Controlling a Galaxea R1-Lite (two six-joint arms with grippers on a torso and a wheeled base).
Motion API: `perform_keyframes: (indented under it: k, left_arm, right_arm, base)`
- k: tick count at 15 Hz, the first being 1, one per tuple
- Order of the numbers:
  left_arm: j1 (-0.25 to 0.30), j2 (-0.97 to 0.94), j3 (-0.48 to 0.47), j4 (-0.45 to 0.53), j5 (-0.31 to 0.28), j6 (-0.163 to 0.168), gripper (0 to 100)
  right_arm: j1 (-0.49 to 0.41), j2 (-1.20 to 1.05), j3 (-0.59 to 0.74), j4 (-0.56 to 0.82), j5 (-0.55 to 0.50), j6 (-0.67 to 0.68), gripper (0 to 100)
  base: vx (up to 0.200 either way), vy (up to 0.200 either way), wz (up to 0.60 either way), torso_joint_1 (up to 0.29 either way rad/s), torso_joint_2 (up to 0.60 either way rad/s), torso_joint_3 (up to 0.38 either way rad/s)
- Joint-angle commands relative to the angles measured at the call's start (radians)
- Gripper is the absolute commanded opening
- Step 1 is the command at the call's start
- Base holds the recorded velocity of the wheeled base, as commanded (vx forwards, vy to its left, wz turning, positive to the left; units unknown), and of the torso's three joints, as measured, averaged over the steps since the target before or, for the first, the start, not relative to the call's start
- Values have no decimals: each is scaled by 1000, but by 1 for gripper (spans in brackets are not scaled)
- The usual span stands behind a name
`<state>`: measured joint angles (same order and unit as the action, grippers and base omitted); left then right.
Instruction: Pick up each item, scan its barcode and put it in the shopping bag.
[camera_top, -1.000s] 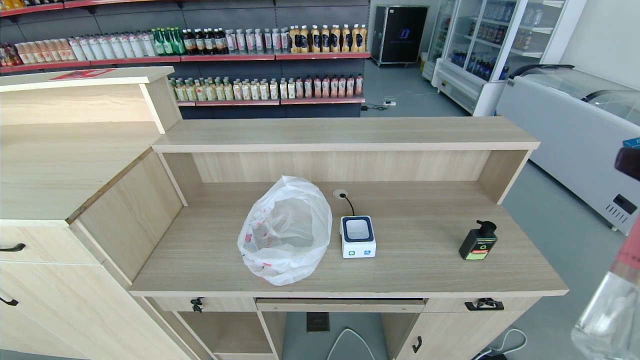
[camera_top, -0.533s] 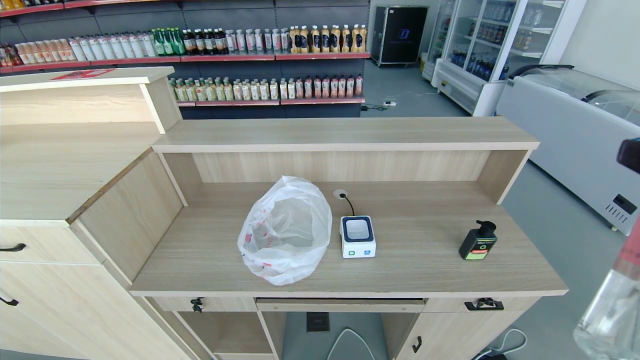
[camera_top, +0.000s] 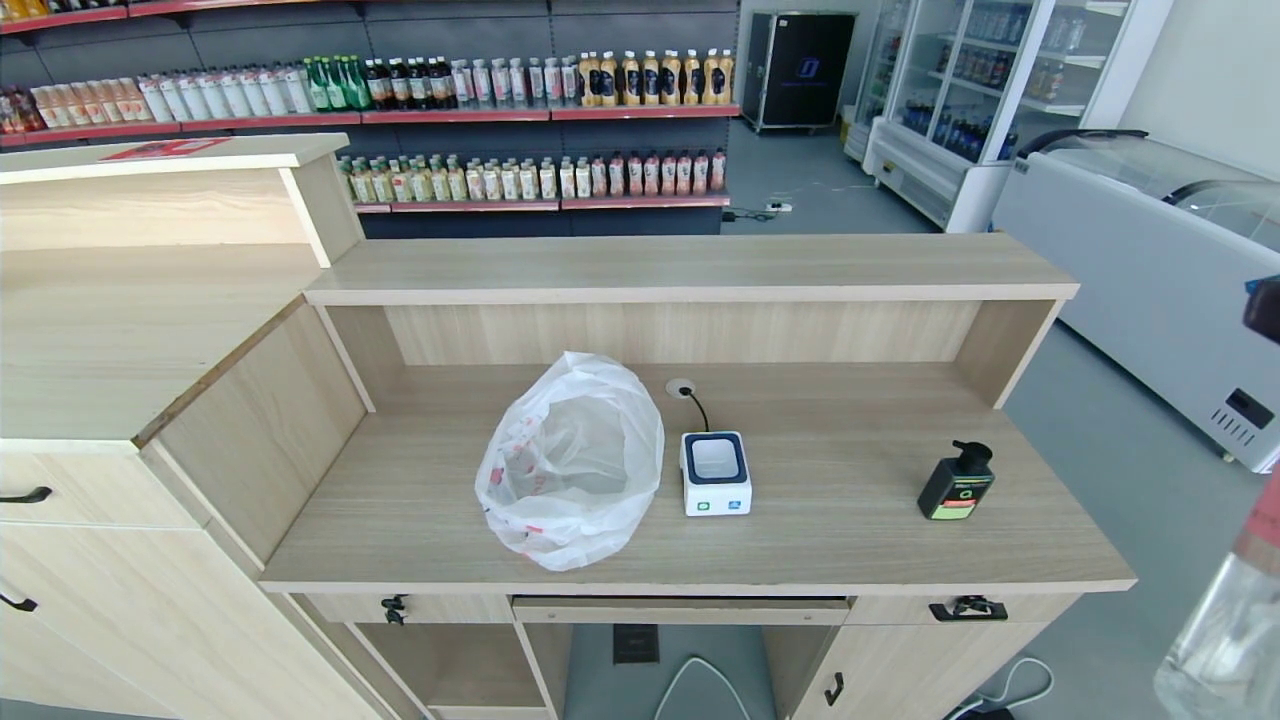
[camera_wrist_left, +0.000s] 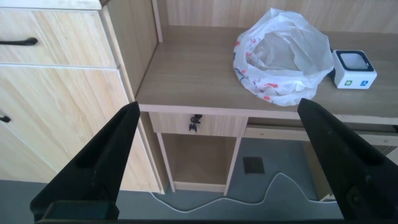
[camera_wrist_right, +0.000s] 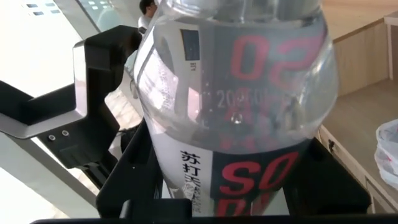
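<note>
Bottle (camera_top: 1225, 640) slid slightly lower at my right edge, right gripper (camera_wrist_right: 224, 180) clamped around it; my left gripper (camera_wrist_left: 219, 118) gapes, holding nothing.

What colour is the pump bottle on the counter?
The pump bottle is black; clearest in the head view.

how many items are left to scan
2: black pump bottle at the right of the wooden counter; clear plastic bottle with red label in the right end effector.
</note>
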<state>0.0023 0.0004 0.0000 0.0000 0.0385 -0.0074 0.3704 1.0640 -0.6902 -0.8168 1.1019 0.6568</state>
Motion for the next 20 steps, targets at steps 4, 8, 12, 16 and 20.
perform_keyframes:
  k: [4, 8, 12, 16, 20]
  left_arm:
    - [1, 0, 0, 0, 1, 0, 100]
    - [1, 0, 0, 0, 0, 0, 100]
    - [1, 0, 0, 0, 0, 0, 100]
    - [1, 0, 0, 0, 0, 0, 100]
    - [1, 0, 0, 0, 0, 0, 100]
  right_arm:
    - [21, -12, -3, 2, -1, -2, 0]
    - [12, -15, 6, 5, -1, -43, 0]
    - [-291, 34, 11, 209, -62, -436, 0]
    - [-496, 65, 38, 406, -390, -732, 0]
    - [-512, 71, 103, 387, -698, -681, 0]
  base:
    - [0, 0, 0, 0, 0, 0]
    - [0, 0, 0, 0, 0, 0]
    - [0, 0, 0, 0, 0, 0]
    - [0, 0, 0, 0, 0, 0]
    - [0, 0, 0, 0, 0, 0]
